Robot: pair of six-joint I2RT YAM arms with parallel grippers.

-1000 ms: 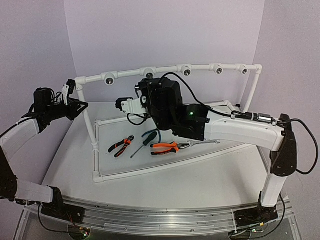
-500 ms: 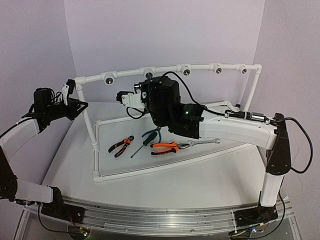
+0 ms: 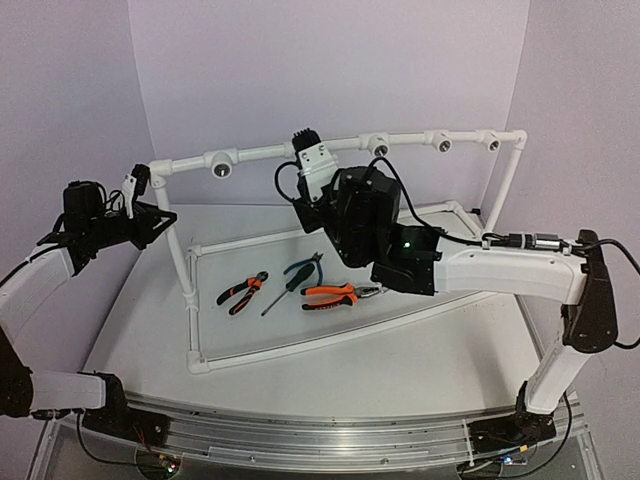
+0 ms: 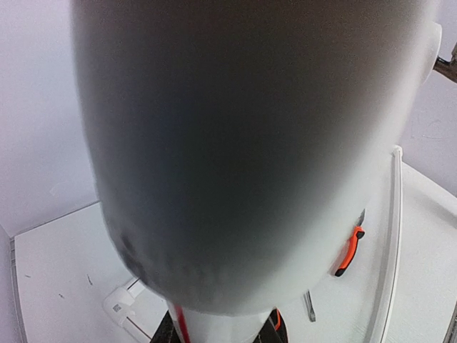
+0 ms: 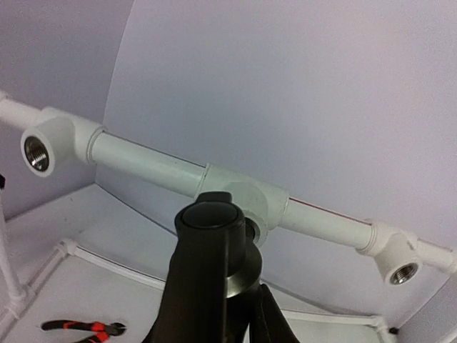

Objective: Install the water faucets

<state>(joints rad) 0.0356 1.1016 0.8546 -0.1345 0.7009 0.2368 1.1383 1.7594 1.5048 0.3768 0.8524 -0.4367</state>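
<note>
A small black water faucet (image 5: 214, 246) stands up out of my right gripper (image 5: 230, 314), which is shut on it. The faucet's end is right at the dark socket of the second white tee fitting (image 5: 265, 202) from the left on the top rail. From above, the right gripper (image 3: 312, 158) points level at that rail (image 3: 262, 152) with its black wrist camera sticking up. My left gripper (image 3: 150, 216) is shut on the frame's left upright post (image 3: 178, 245). In the left wrist view that post (image 4: 250, 143) is a blurred white mass between the fingers (image 4: 274, 330).
More open tee fittings (image 3: 220, 161) (image 3: 376, 143) (image 3: 441, 141) line the top rail. Inside the pipe frame's base lie two orange-handled pliers (image 3: 241, 292) (image 3: 332, 295) and a screwdriver (image 3: 291, 282). The right arm (image 3: 500, 270) stretches over the table's right half.
My right gripper has rolled about its own axis at the tee socket and shut on the faucet. The left arm has barely shifted.
</note>
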